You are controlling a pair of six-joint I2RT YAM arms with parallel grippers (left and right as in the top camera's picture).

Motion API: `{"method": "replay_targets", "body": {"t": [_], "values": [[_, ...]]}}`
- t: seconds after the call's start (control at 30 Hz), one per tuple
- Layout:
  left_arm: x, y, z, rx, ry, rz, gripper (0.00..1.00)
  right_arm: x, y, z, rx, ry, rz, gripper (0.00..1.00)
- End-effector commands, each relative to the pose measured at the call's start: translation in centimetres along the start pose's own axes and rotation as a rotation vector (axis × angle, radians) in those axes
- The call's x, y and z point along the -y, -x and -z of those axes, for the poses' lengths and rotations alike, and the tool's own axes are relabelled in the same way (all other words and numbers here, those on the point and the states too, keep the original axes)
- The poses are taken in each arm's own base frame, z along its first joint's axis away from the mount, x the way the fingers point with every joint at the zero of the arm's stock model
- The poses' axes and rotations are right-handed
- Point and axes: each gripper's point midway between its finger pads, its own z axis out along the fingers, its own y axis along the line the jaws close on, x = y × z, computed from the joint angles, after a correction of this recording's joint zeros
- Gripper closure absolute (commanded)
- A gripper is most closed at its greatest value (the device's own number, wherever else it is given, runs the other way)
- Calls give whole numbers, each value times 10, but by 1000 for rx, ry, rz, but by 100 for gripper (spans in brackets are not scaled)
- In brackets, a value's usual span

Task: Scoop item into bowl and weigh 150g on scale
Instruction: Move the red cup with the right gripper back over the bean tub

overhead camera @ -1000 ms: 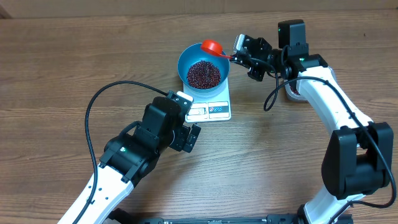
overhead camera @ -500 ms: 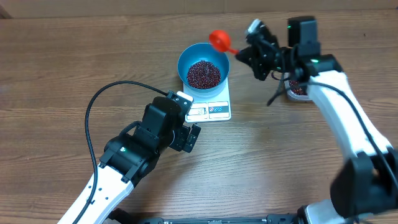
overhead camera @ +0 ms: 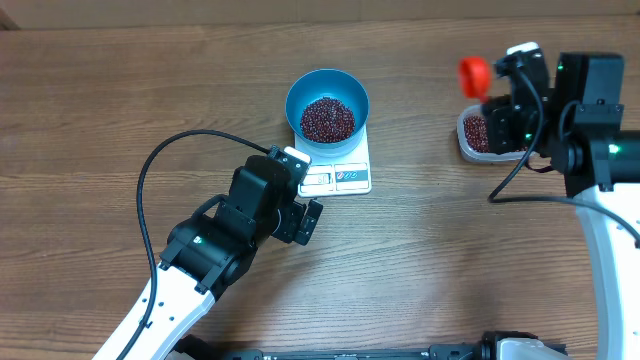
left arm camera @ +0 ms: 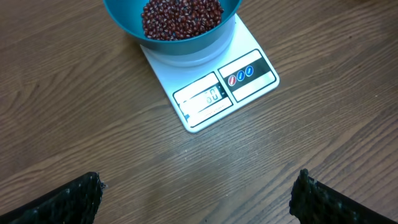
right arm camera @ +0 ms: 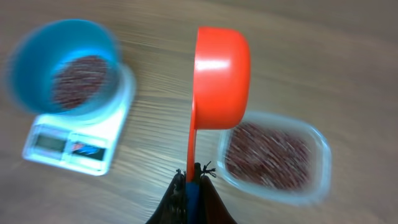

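The blue bowl (overhead camera: 327, 88) stands on the white scale (overhead camera: 343, 176) and holds a heap of dark red beans (overhead camera: 327, 119). In the left wrist view the bowl (left arm camera: 180, 48), its beans (left arm camera: 180, 15) and the scale (left arm camera: 249, 87) lie ahead of my left gripper (left arm camera: 198, 186). That gripper is open and empty, just below the scale (overhead camera: 312, 222). My right gripper (right arm camera: 194, 180) is shut on the handle of a red scoop (right arm camera: 222, 78). The scoop (overhead camera: 474, 76) hangs in the air at the upper left edge of the clear tub (overhead camera: 487, 135). No beans show in it.
The clear plastic tub (right arm camera: 272, 155) at the right holds more beans. A black cable (overhead camera: 150, 190) loops over the table left of my left arm. The bowl (right arm camera: 37, 56) and scale (right arm camera: 68, 146) appear blurred at the left of the right wrist view.
My right arm has swung the scoop from the bowl's far rim to the right, over to the tub. The left arm has not moved.
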Motion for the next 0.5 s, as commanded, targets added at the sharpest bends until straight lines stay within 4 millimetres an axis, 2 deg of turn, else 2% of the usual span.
{"method": "replay_targets", "body": {"t": [0.0,0.13,0.3,0.47], "values": [[1,1,-1,0,-9,-15,0,36,-9,-3,-47,-153,-127,96],[1,1,-1,0,-10,-15,1,46,-22,-23,-122,-172,-142,96],[1,1,-1,0,-9,-15,0,54,-59,-50,-308,-202,-158,96],[1,1,-1,0,-9,-15,1,73,-91,-57,-449,-333,-224,96]]}}
